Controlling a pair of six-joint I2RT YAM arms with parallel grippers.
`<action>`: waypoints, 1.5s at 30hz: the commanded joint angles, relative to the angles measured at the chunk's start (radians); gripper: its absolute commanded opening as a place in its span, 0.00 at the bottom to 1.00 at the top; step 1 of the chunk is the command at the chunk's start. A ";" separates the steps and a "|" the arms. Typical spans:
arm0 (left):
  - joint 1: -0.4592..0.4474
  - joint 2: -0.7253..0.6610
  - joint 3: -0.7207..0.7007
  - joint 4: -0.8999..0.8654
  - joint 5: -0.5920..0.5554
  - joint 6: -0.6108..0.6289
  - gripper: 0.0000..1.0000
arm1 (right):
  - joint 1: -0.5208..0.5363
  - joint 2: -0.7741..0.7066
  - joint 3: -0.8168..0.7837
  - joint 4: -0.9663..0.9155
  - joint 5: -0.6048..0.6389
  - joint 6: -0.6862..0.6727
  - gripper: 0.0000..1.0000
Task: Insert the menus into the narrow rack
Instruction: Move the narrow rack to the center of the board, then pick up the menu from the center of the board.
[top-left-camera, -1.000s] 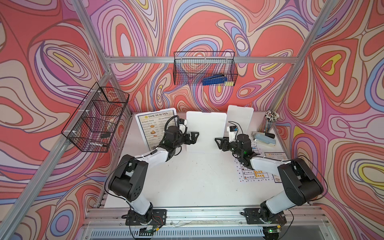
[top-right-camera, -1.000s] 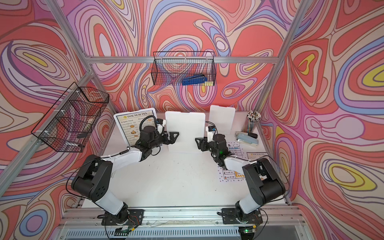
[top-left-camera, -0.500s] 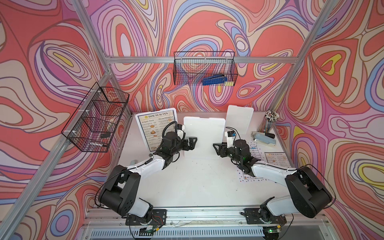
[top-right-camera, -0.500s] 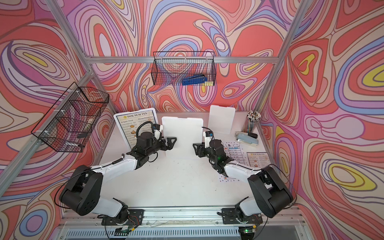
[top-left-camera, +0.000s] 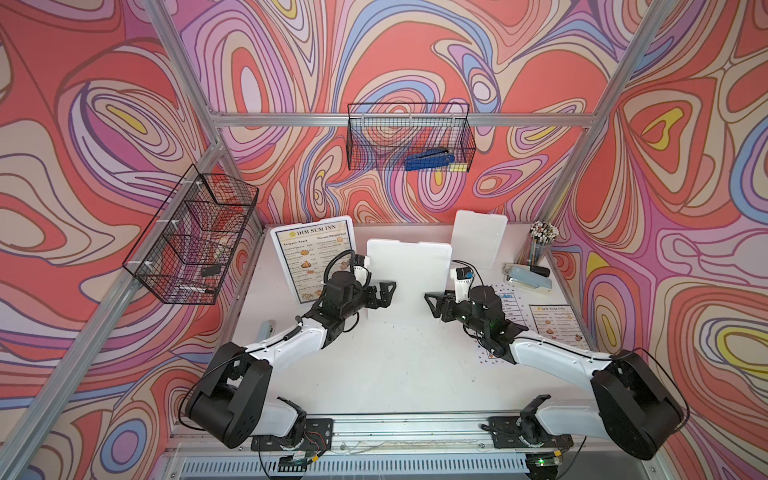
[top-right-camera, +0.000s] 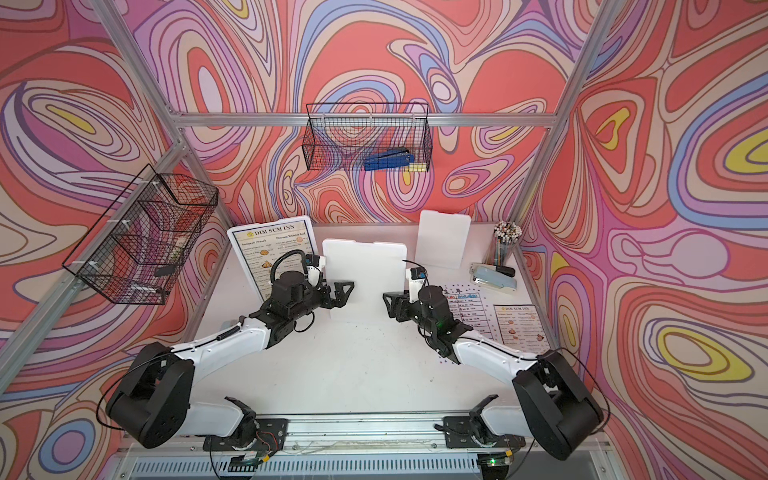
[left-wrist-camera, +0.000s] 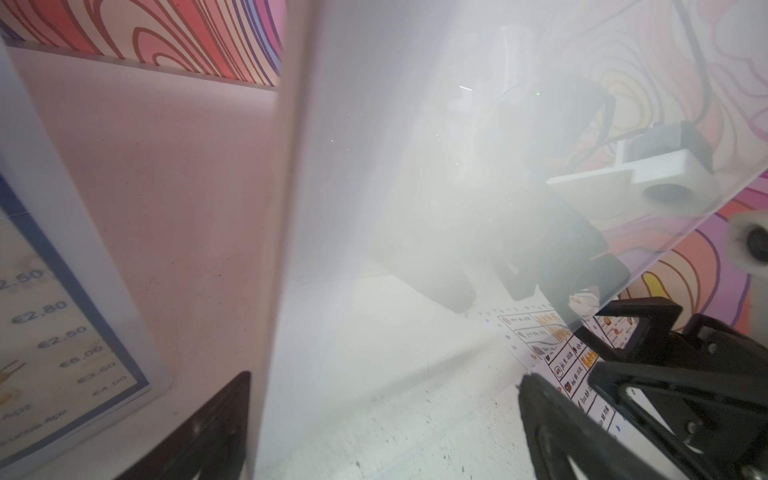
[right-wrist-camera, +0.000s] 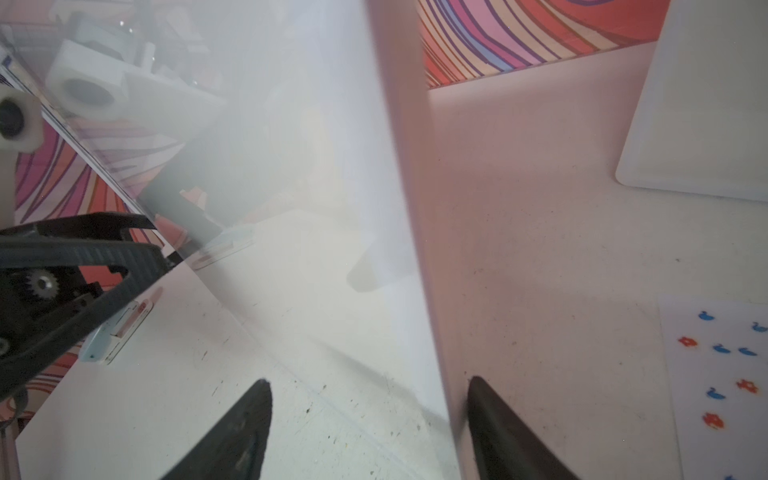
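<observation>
You get bright, even, sharp top views (shadows are faint). Both wrist views look milky and blurred behind the frosted panel.

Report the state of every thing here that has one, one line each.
left gripper: open, astride the frosted panel's edge
right gripper: open, astride its opposite edge
frosted panel: standing on the table, unclamped
large DIM SUM INN menu: propped up, back left
small DIM SUM INN menu: flat on the table
icon-bordered white menu: flat, partly under the right arm
left wire rack: no menu visible inside
</observation>
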 joint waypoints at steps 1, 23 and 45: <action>-0.007 -0.067 -0.027 -0.033 -0.078 -0.019 1.00 | 0.005 -0.092 -0.012 -0.055 0.070 -0.010 0.80; -0.233 -0.555 -0.131 -0.376 -0.468 -0.042 0.97 | -0.328 -0.188 -0.007 -0.365 0.450 0.249 0.98; -0.463 -0.222 -0.158 -0.025 -0.129 -0.303 0.99 | -0.369 -0.127 -0.134 -0.529 0.215 0.455 0.98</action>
